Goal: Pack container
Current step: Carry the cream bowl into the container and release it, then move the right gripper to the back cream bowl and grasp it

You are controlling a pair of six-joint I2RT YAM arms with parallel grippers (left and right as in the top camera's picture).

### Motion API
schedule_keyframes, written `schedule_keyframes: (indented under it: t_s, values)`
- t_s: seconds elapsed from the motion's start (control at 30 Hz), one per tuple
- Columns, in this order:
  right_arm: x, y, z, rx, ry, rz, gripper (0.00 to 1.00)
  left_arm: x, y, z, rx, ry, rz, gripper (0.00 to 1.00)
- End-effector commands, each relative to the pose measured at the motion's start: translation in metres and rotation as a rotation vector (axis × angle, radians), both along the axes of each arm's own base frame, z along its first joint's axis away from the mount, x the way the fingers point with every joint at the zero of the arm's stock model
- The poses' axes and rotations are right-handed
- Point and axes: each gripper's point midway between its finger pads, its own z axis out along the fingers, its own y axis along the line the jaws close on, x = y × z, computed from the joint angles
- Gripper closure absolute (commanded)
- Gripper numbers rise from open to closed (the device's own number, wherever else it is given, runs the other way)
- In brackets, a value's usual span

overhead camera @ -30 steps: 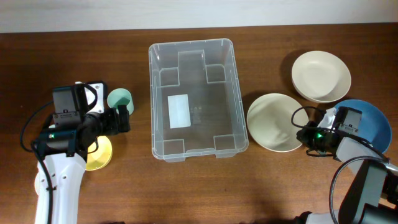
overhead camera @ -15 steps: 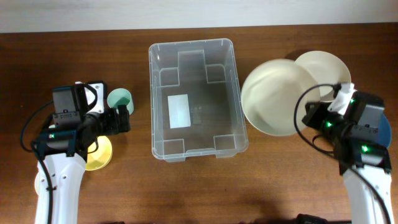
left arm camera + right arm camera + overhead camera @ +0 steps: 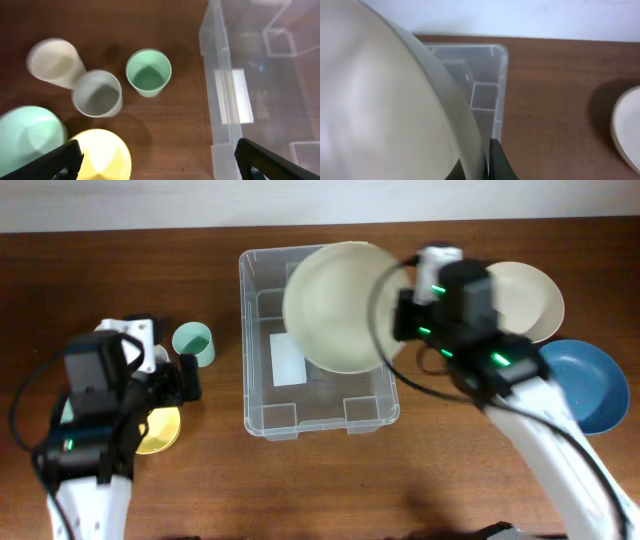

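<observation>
Container (image 3: 246,350) beneath bowl (image 3: 335,305), right end effector (image 3: 487,162) gripping its rim, left end effector (image 3: 192,377) wide

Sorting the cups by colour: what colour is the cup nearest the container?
Mint green; the cup shows clearest in the left wrist view.

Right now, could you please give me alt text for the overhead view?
The right arm's fingers hold a large cream round bowl above a clear rectangular plastic container on a brown wooden table. A mint-green cup stands left of it; another cream bowl and a blue bowl lie right.
</observation>
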Motion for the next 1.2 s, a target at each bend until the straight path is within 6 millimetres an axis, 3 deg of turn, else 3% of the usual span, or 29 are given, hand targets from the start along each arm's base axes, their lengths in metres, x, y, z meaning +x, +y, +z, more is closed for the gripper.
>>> schedule_keyframes:
  t_s: [0.0,0.13,0.27,0.47,0.53,0.6,0.67,0.73,0.83,0.9,0.93,1.0,1.03,1.1,1.17]
  values:
    - [0.034,0.019,-0.023,-0.122,0.019,0.01,0.96,-0.009,0.009,0.021,0.019,-0.058,0.041,0.01]
    - [0.074,0.041,-0.071,-0.199,0.086,0.059,0.96,-0.011,0.01,0.016,0.015,-0.035,0.049,0.01]
    - [0.101,0.053,-0.116,-0.24,0.135,0.08,0.96,-0.007,0.011,0.013,0.014,-0.029,0.049,0.01]
    - [0.106,0.059,-0.163,-0.267,0.201,0.092,0.96,-0.003,0.011,0.009,0.013,-0.014,0.049,0.01]
    - [0.105,0.061,-0.165,-0.269,0.203,0.097,0.94,-0.003,0.012,0.009,0.015,-0.018,0.05,0.01]
    - [0.105,0.066,-0.16,-0.288,0.187,0.126,0.79,-0.001,0.013,0.011,0.022,-0.025,0.056,0.01]
    - [0.102,0.07,-0.151,-0.302,0.172,0.152,0.71,-0.001,0.013,0.011,0.022,-0.029,0.057,0.01]
    - [0.097,0.075,-0.13,-0.32,0.153,0.183,0.67,0.0,0.013,0.012,0.022,-0.031,0.057,0.01]
    - [0.09,0.076,-0.082,-0.322,0.105,0.19,0.61,0.0,0.013,0.012,0.023,-0.033,0.057,0.0]
    - [0.09,0.06,-0.042,-0.34,0.052,0.131,0.54,0.0,0.014,0.012,0.023,-0.035,0.057,0.01]
    - [0.093,0.034,-0.008,-0.367,0.0,0.043,0.45,0.0,0.013,0.012,0.023,-0.035,0.057,0.01]
    - [0.098,-0.003,0.011,-0.399,-0.025,-0.054,0.34,0.0,0.013,0.012,0.023,-0.035,0.057,0.0]
    - [0.1,-0.024,0.013,-0.426,-0.016,-0.097,0.33,0.0,0.013,0.012,0.022,-0.035,0.056,0.01]
    - [0.102,-0.075,-0.004,-0.464,0.07,-0.17,0.3,0.0,0.013,0.012,0.022,-0.035,0.056,0.01]
    - [0.103,-0.104,-0.023,-0.476,0.142,-0.21,0.27,0.0,0.013,0.012,0.022,-0.035,0.057,0.01]
